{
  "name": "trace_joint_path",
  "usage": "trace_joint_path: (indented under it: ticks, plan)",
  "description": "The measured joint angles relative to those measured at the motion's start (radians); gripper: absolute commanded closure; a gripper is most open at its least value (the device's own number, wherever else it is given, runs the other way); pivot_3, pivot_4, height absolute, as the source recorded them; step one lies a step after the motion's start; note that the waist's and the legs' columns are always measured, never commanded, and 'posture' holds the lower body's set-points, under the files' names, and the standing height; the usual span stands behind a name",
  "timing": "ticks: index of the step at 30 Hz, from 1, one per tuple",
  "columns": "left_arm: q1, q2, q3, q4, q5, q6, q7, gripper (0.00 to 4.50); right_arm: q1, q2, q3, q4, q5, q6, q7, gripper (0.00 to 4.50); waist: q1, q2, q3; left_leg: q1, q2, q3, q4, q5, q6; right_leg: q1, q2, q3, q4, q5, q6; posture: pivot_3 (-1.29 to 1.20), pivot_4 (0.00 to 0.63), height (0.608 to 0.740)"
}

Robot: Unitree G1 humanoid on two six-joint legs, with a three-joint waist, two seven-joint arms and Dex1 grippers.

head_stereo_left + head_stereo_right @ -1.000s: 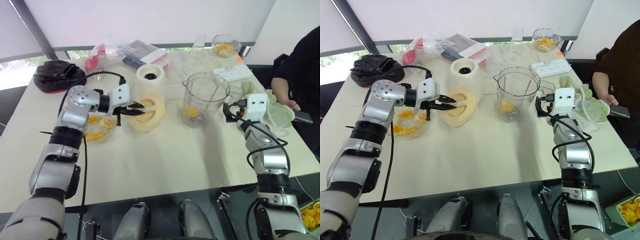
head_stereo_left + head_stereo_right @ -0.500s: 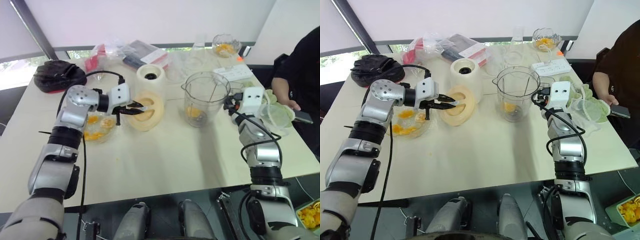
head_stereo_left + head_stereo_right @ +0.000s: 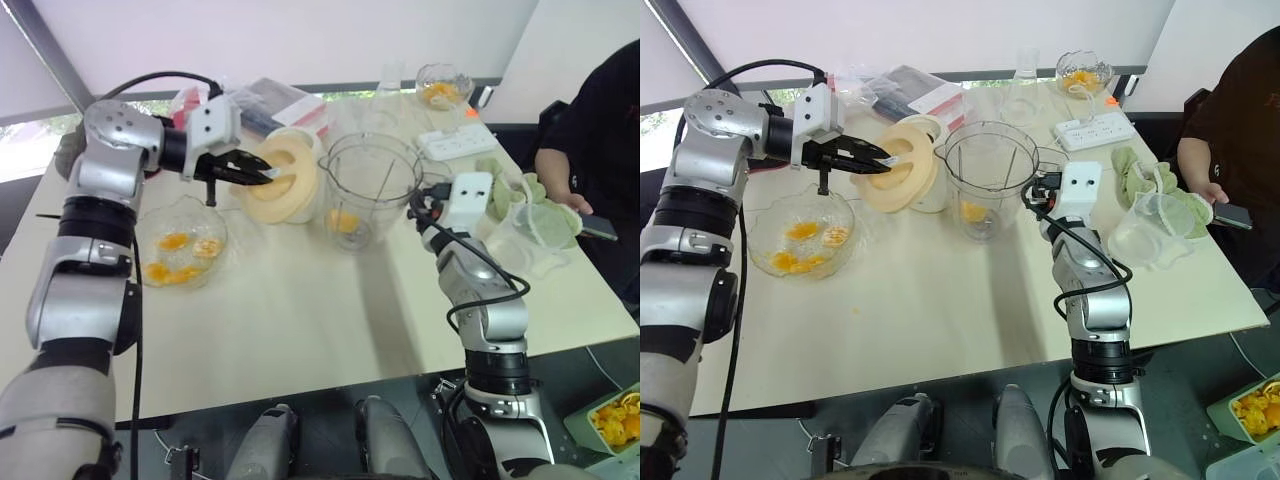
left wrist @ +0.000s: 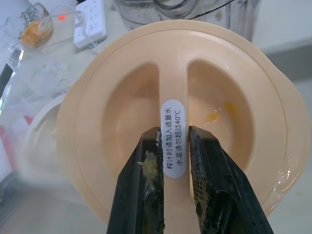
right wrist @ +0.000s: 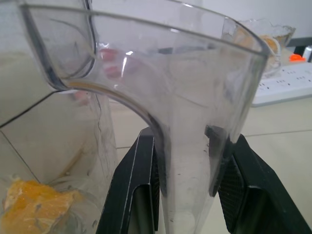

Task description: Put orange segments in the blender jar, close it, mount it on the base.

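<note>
Left pincer (image 4: pixel 176 161) grips lid (image 4: pixel 243 117) at its Chinese "40°C" sticker (image 4: pixel 174 139).

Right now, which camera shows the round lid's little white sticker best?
The left wrist view. There the lid faces the camera, and the sticker sits on its middle ridge, pinched by the left end effector. In the two head views the lid is tilted in the air and the sticker is too small to tell.

The left gripper (image 3: pixel 262 176) is holding the lid (image 3: pixel 282 186) up beside the jar (image 3: pixel 366 190), which the right gripper (image 3: pixel 418 203) is gripping.
</note>
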Motion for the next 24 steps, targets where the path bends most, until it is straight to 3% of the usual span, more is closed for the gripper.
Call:
trace_joint_path:
  ticks: [6, 15, 20, 24]
  plan:
    - [-0.184, 0.000, -0.002, 0.139, 0.004, -0.035, -0.054, 4.30, 0.096, 0.032, 0.076, -0.018, -0.055, -0.020, 0.001, 3.47, -0.007, 0.000, 0.000, -0.001, 0.000, 0.001, 0.000, 0.000, 0.000, -0.001, 0.000, 0.000, 0.000, 0.000, 0.000, 0.00, 0.150, 0.740]
    - [-0.251, -0.023, -0.005, 0.268, 0.025, -0.091, -0.089, 4.30, 0.130, 0.059, 0.111, -0.019, -0.100, -0.093, 0.002, 3.47, -0.012, 0.000, 0.000, 0.001, 0.000, 0.001, 0.000, 0.000, 0.000, 0.000, 0.000, 0.000, 0.002, 0.000, 0.000, 0.00, 0.150, 0.740]
    - [-0.321, -0.071, -0.006, 0.304, 0.027, -0.122, -0.119, 4.30, 0.130, 0.059, 0.115, -0.010, -0.113, -0.112, 0.011, 3.47, -0.011, 0.000, 0.000, 0.001, 0.000, 0.001, 0.000, 0.000, 0.000, 0.000, 0.000, 0.000, 0.001, 0.000, 0.000, 0.00, 0.150, 0.740]
    - [-0.385, -0.164, -0.009, 0.337, 0.020, -0.120, -0.135, 4.30, 0.120, 0.056, 0.114, 0.009, -0.124, -0.127, 0.020, 3.47, -0.007, 0.000, 0.000, 0.001, 0.000, 0.001, 0.001, 0.000, 0.000, 0.000, 0.000, 0.000, 0.001, 0.000, 0.000, 0.00, 0.150, 0.740]
